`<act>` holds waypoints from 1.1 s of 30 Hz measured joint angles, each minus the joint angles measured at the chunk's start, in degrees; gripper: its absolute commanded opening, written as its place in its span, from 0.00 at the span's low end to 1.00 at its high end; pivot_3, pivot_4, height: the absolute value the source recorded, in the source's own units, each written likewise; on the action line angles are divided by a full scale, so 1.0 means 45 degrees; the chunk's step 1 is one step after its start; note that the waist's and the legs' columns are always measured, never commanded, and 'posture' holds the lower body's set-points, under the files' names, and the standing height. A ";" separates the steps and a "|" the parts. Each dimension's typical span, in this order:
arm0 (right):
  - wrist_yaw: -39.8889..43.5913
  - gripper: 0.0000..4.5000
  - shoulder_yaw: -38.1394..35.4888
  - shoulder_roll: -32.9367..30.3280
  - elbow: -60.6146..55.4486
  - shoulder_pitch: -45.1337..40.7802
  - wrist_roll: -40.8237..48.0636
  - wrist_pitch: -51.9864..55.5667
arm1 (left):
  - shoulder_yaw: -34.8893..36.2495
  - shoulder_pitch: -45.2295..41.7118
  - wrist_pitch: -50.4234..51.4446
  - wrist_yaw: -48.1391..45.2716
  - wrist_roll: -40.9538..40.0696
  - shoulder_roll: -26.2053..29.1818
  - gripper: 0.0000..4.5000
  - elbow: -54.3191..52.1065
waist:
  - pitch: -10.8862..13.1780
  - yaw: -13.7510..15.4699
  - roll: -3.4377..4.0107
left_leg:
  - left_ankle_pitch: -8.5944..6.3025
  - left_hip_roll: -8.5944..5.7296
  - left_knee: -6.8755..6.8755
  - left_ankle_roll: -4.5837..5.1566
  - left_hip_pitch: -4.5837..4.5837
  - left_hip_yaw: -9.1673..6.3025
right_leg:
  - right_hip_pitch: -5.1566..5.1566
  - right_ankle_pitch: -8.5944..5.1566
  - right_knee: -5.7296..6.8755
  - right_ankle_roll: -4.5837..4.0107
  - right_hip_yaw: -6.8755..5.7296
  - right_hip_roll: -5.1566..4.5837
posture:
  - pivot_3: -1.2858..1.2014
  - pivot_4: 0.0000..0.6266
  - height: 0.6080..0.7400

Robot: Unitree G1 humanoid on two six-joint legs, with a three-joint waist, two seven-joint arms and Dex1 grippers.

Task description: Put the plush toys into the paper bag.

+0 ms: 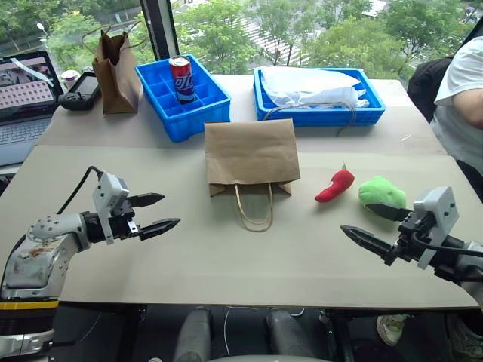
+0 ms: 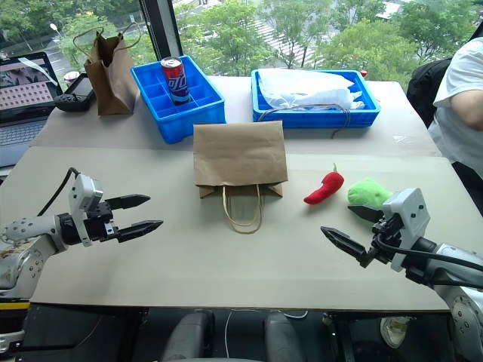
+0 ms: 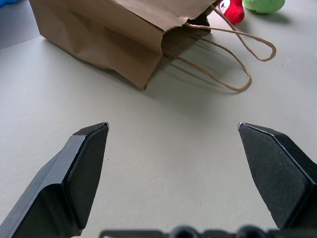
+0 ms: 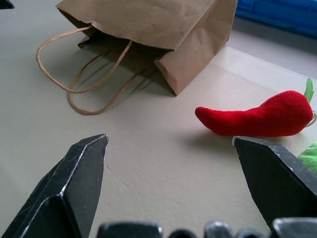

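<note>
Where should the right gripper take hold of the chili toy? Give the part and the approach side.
Probably the red chili pepper at its thick middle, from above. It lies flat on the table, clear of the paper bag, and the right gripper is already open nearby.

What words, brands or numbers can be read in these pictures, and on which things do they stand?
Can, standing in the blue bin: white lettering on red and blue, too blurred to read.
Laptop screen: a picture with no legible text.
Paper bag, dark bag, chili, green toy: no print visible.
So no text can be quoted with certainty.
</note>
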 measured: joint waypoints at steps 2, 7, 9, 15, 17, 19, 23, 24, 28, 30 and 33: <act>0.0006 1.00 0.0042 0.0001 0.0000 0.0001 -0.0002 -0.0005 | -0.0004 0.0000 -0.0032 -0.0014 0.0037 0.0000 1.00 0.0000 | 0.0000 -0.0001 0.0000 | 0.0000 0.0000 0.0000 0.0000 0.0000 0.0001 | 0.0000 0.0000 0.0000 0.0000 0.0000 0.0000 | 0.52 0.24 0.75; 0.0944 1.00 -0.0216 -0.1841 -0.0898 -0.1087 0.2524 0.1618 | -0.1068 -0.3885 0.0143 -0.3717 -0.0899 0.0915 1.00 0.0690 | 0.0027 0.0078 -0.0021 | 0.0058 0.0003 0.0018 -0.0008 -0.0040 -0.0015 | -0.0021 0.0017 0.0020 0.0000 -0.0035 0.0007 | 0.52 0.24 0.75; 0.0824 1.00 -0.0183 -0.2101 -0.1373 -0.1577 0.3470 0.2167 | -0.1690 -0.4931 -0.0598 -0.4431 -0.0574 0.0787 1.00 0.0723 | 0.0022 0.0067 -0.0013 | 0.0056 -0.0002 0.0004 -0.0006 -0.0015 -0.0009 | 0.0011 0.0016 0.0001 0.0001 -0.0026 0.0003 | 0.52 0.24 0.75; -0.0522 1.00 0.0323 -0.2113 -0.2106 -0.1763 0.4550 0.3179 | -0.4108 -0.6184 -0.5012 -0.5223 0.2302 -0.0797 1.00 0.3071 | 0.0025 0.0040 -0.0020 | 0.0054 -0.0007 0.0014 0.0002 -0.0096 -0.0021 | -0.0059 0.0020 0.0008 -0.0002 -0.0031 0.0006 | 0.52 0.24 0.75; -0.0963 1.00 0.0310 -0.2042 -0.2292 -0.1668 0.4563 0.3245 | -0.4576 -0.6776 -0.7085 -0.5213 0.3276 -0.1440 1.00 0.4129 | 0.0025 0.0095 -0.0021 | 0.0054 -0.0014 0.0018 0.0002 -0.0101 -0.0027 | -0.0056 0.0023 0.0005 0.0002 -0.0033 0.0003 | 0.52 0.24 0.75; -0.1369 1.00 0.0338 -0.1906 -0.2433 -0.1435 0.4557 0.3336 | -0.5130 -0.7431 -0.9565 -0.5040 0.4356 -0.2136 1.00 0.5411 | 0.0026 0.0196 -0.0022 | 0.0054 -0.0022 0.0030 0.0002 -0.0107 -0.0028 | -0.0055 0.0026 0.0006 0.0008 -0.0030 -0.0002 | 0.52 0.24 0.75; -0.1932 1.00 0.0242 -0.1827 -0.2639 -0.0965 0.4550 0.3381 | -0.5690 -0.8635 -1.3121 -0.4596 0.5580 -0.3385 1.00 0.8115 | 0.0026 0.0326 -0.0023 | 0.0055 -0.0025 0.0042 0.0004 -0.0115 -0.0029 | -0.0057 0.0032 0.0005 0.0019 -0.0027 -0.0003 | 0.52 0.24 0.75; -0.2013 1.00 0.0235 -0.1825 -0.2658 -0.0928 0.4551 0.3381 | -0.5734 -0.8798 -1.3553 -0.4518 0.5700 -0.3564 1.00 0.8479 | 0.0026 0.0318 -0.0023 | 0.0055 -0.0025 0.0043 0.0004 -0.0115 -0.0028 | -0.0057 0.0032 0.0005 0.0020 -0.0027 -0.0002 | 0.52 0.24 0.75; -0.2428 1.00 0.0038 -0.1792 -0.2854 -0.0610 0.4549 0.3380 | -0.5976 -0.9587 -1.5670 -0.3804 0.6452 -0.4336 1.00 1.0276 | 0.0025 0.0298 -0.0024 | 0.0055 -0.0027 0.0042 0.0004 -0.0114 -0.0033 | -0.0057 0.0034 0.0008 0.0023 -0.0027 0.0000 | 0.52 0.24 0.75; -0.2592 1.00 -0.0110 -0.1744 -0.2928 -0.0438 0.4549 0.3380 | -0.6136 -0.9845 -1.6475 -0.3429 0.6866 -0.4693 0.94 1.1255 | 0.0025 0.0300 -0.0025 | 0.0055 -0.0030 0.0045 0.0005 -0.0115 -0.0036 | -0.0056 0.0037 0.0010 0.0028 -0.0026 -0.0001 | 0.52 0.24 0.75; -0.2845 1.00 -0.0230 -0.1727 -0.3116 -0.0366 0.4549 0.3378 | -0.6441 -1.0022 -1.7029 -0.3370 0.7095 -0.5089 0.77 1.2079 | 0.0025 0.0304 -0.0025 | 0.0056 -0.0031 0.0048 0.0005 -0.0115 -0.0036 | -0.0055 0.0038 0.0013 0.0031 -0.0026 -0.0001 | 0.52 0.24 0.75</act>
